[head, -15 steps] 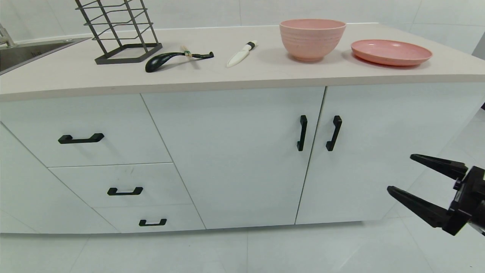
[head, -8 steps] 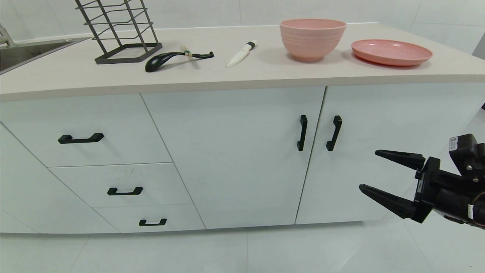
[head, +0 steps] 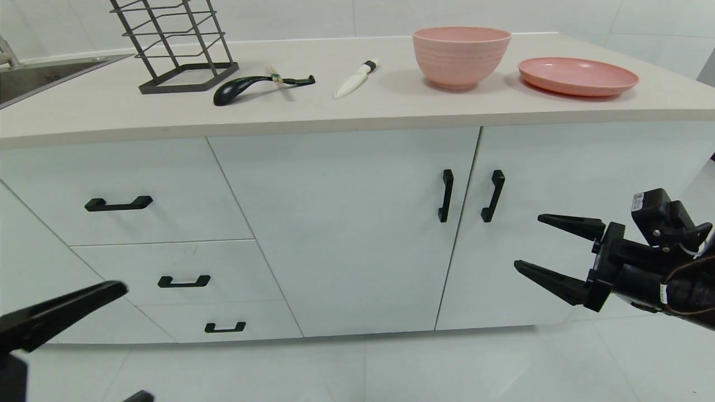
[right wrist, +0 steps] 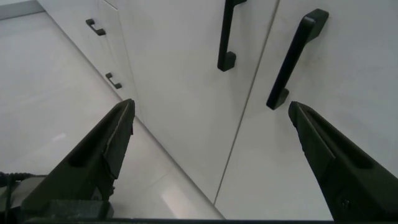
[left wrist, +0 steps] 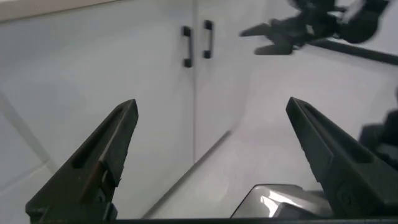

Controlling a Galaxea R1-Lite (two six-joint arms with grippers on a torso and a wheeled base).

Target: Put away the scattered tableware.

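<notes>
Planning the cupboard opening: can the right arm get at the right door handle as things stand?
Probably yes: the open right end effector points toward the right door handle with nothing between them.

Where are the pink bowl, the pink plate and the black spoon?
pink bowl (head: 461, 61), head view, outer wall
pink plate (head: 578, 74), head view, flat middle
black spoon (head: 225, 96), head view, scoop end

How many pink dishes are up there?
2: a pink bowl and, on its right, a pink plate, both on the counter. None seems hidden.
</notes>
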